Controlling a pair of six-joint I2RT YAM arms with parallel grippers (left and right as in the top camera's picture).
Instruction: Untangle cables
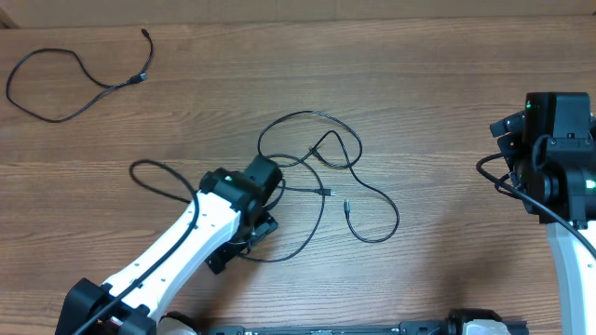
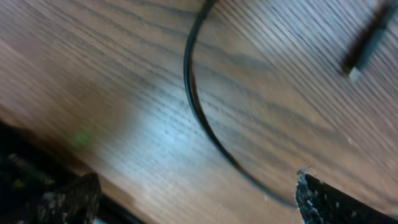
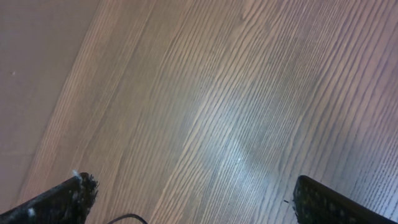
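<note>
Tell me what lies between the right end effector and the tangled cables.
Only bare table between right end effector and tangled cables, shown overhead.

The left arm (image 1: 177, 244) is a long white link with black joints, and a thin wire (image 1: 140, 276) runs along it. The right arm (image 1: 559, 149) has a blocky black head with green lights (image 1: 532, 104), a looped wire (image 1: 492, 177) and a white link below. The left fingers (image 2: 62, 199) and right fingers (image 3: 336, 202) are black, flecked with pale scuffs.

You had one cable (image 1: 110, 88) lying alone by the bench's (image 1: 447, 84) far left corner. A tangle (image 1: 318, 166) of seemingly two more sat mid-bench, and two arms (image 1: 177, 247) (image 1: 559, 167) stood by.
</note>
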